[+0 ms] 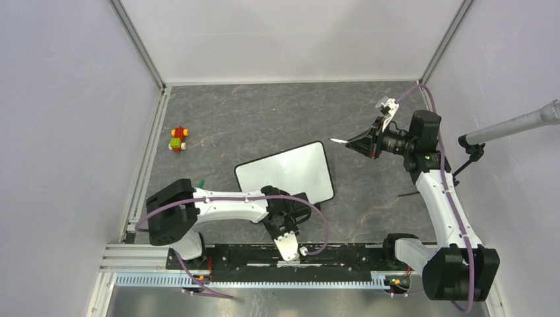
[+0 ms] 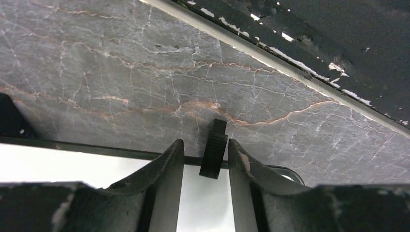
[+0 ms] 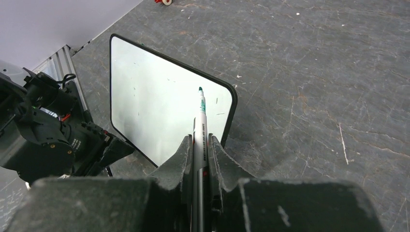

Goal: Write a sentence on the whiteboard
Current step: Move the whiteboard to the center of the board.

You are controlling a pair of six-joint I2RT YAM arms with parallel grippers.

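The whiteboard point(image 1: 284, 172) lies flat in the middle of the table, its white face point(image 3: 154, 106) ringed by a thin black frame. No sentence is in view on it, only a few faint green specks. My left gripper point(image 1: 298, 201) is at the board's near edge. In the left wrist view it point(image 2: 206, 143) is open, its fingers point(image 2: 169, 164) straddling a small black foot point(image 2: 213, 152) on the frame with a narrow gap on each side. My right gripper point(image 3: 199, 145) is shut on a green-tipped marker point(image 3: 201, 121). It hovers off the board's right corner point(image 1: 360, 143).
A small toy of red, green and yellow bricks point(image 1: 177, 139) sits at the far left. A grey pole on a stand point(image 1: 508, 127) juts in from the right wall. A black rail point(image 1: 264, 254) runs along the near edge. Walls enclose three sides.
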